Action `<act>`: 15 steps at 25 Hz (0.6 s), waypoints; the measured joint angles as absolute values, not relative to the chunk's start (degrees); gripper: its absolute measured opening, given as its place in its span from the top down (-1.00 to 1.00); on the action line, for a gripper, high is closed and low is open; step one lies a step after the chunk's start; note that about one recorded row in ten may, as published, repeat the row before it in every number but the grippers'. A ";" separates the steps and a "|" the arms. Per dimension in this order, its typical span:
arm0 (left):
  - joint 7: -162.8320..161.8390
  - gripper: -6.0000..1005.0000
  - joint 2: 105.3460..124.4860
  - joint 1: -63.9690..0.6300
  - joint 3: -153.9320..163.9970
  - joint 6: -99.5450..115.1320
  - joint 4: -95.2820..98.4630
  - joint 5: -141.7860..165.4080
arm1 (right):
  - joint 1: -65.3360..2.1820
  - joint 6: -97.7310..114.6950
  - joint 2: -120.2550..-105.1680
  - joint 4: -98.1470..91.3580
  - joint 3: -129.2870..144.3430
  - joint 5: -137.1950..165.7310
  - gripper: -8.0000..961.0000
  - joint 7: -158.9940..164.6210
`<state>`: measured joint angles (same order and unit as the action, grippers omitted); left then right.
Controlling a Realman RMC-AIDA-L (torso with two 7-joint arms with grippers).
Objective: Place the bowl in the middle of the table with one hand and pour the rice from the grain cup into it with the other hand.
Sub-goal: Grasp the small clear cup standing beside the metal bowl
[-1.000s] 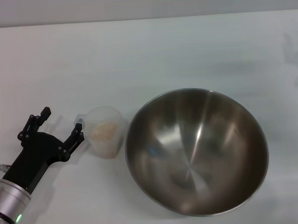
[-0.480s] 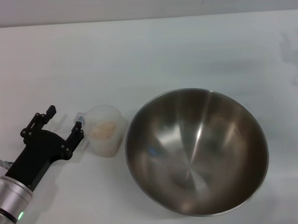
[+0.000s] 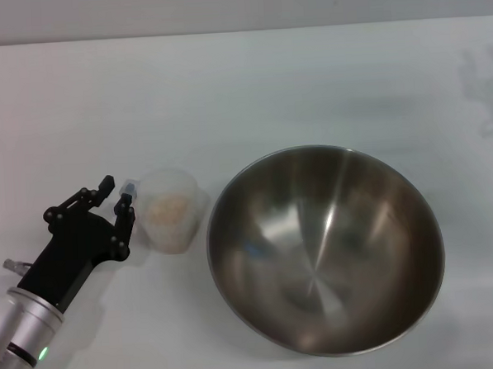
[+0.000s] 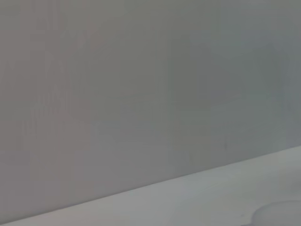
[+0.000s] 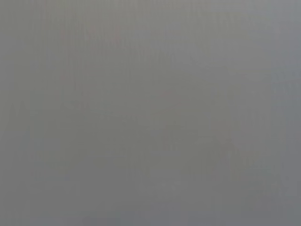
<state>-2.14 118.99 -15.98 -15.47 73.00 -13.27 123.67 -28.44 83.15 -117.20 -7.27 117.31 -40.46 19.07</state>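
Left gripper (image 3: pixel 111 200) sitting low at near left, jaws spread, straddling handle of grain cup (image 3: pixel 171 211), not yet pinching. Rice (image 3: pixel 167 208) sitting unpoured inside cup. Bowl (image 3: pixel 326 248) resting empty just beside, near mid-table (image 3: pixel 249 85). Right gripper not showing.

A plain grey wall (image 3: pixel 237 7) is seen along the far edge of the white surface in the head view. The same flat grey wall (image 4: pixel 141 84) fills most of the left wrist view. Only uniform grey is shown in the right wrist view.
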 joint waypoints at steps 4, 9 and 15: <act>-2.34 0.43 119.08 -16.39 -15.47 73.02 -13.69 123.66 | -28.58 82.86 -117.11 -7.27 117.28 -40.50 0.07 19.07; -2.21 0.82 119.09 -16.80 -15.87 72.82 -14.76 123.66 | -28.59 82.68 -117.07 -7.29 117.04 -40.54 0.07 19.07; 1.14 0.94 119.10 -17.46 -15.96 75.63 -14.94 123.42 | -28.52 82.82 -117.07 -7.15 116.96 -40.55 0.07 19.07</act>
<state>1.14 119.10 -17.46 -15.96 75.63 -14.94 123.42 -28.51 82.82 -117.07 -7.15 116.96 -40.55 19.07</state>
